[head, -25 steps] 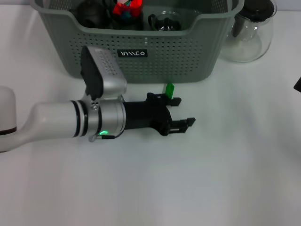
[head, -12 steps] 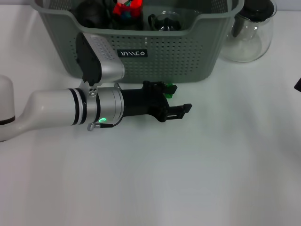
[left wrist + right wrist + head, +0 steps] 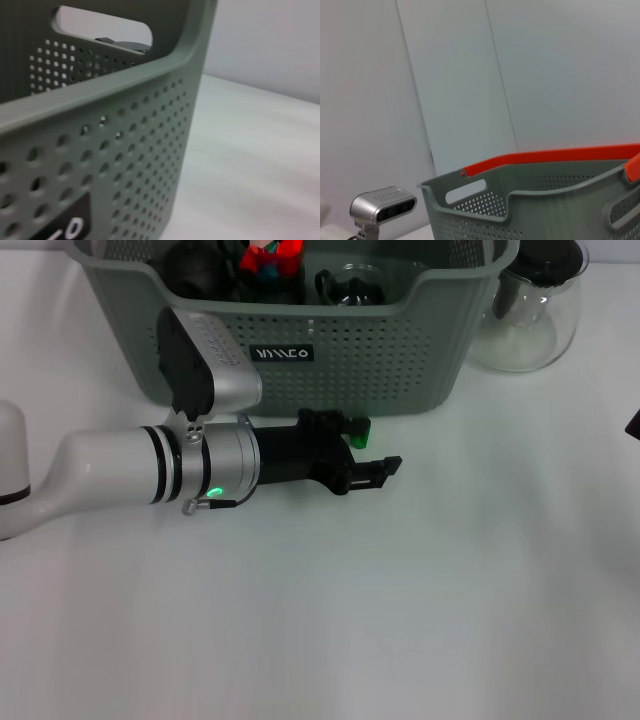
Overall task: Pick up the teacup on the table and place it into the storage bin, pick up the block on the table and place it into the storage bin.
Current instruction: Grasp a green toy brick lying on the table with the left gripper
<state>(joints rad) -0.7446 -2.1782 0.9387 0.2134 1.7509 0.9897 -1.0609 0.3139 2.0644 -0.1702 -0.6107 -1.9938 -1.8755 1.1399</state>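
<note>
Green block (image 3: 361,426) between left gripper's open fingers just before storage bin (image 3: 420,360), not yet dropped in; glass teacup (image 3: 352,285) already inside.

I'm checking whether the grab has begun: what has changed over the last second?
The left gripper has slid toward the storage bin, its fingers now around the green block, which is mostly hidden; a firm grip can't be confirmed. The bin and glass pitcher stayed put. The right arm is parked off-table.
</note>
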